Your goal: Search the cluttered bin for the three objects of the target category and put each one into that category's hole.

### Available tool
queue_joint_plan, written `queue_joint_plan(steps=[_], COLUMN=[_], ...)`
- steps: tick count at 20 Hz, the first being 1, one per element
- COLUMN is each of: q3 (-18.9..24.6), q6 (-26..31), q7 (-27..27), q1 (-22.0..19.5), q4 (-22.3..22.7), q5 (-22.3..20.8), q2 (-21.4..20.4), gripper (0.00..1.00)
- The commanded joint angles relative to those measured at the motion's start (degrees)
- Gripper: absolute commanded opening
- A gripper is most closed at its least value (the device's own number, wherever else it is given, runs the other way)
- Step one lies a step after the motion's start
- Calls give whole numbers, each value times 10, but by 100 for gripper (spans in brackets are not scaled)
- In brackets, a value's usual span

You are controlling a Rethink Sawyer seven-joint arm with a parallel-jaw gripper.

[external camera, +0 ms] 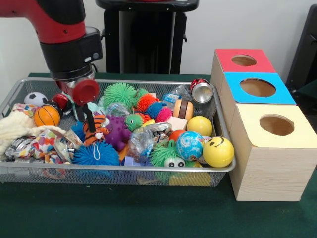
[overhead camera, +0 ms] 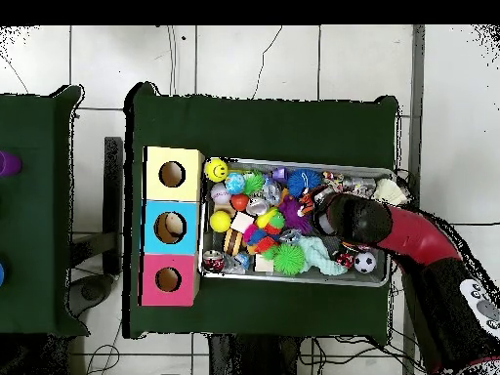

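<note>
The bin (external camera: 148,169) is a wide silver wire-mesh basket packed with toys; it also shows in the overhead view (overhead camera: 293,280). The hole (external camera: 243,60) is the round cut-out in the red top of the farthest wooden box, seen from above too (overhead camera: 168,279). My gripper (external camera: 88,121) is down inside the left half of the bin, right at an orange striped tiger toy (external camera: 96,133). In the overhead view the red and black arm (overhead camera: 363,221) covers the gripper. Balls lie about: a basketball (external camera: 47,115), a soccer ball (external camera: 35,98), a yellow smiley ball (external camera: 218,151) and a blue globe ball (external camera: 189,145).
A blue-topped box (external camera: 257,88) and a yellow-topped box (external camera: 276,125) stand in a row with the red one, right of the bin. Spiky toys fill the middle: green (external camera: 119,94), blue (external camera: 96,154), purple (external camera: 117,133). Crumpled cloth (external camera: 15,128) lies at the bin's left end.
</note>
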Motion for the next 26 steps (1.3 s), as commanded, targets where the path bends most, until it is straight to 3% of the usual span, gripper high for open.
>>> queue_joint_plan(steps=[1,4,10,21,22,26], q3=[42,42,26,15,7,0], q6=[-33,-37,-98,-142,-160,-188], q7=[-65,-77,-72,-59,-46,-22], q1=[-17,-22,-23,-19,-13,-11], q4=[58,52,43,35,36,41], q5=[-26,-35,-74,-101,-105,-101], q2=[29,43,88,108,105,105], gripper=[100,100,100,100,0,0])
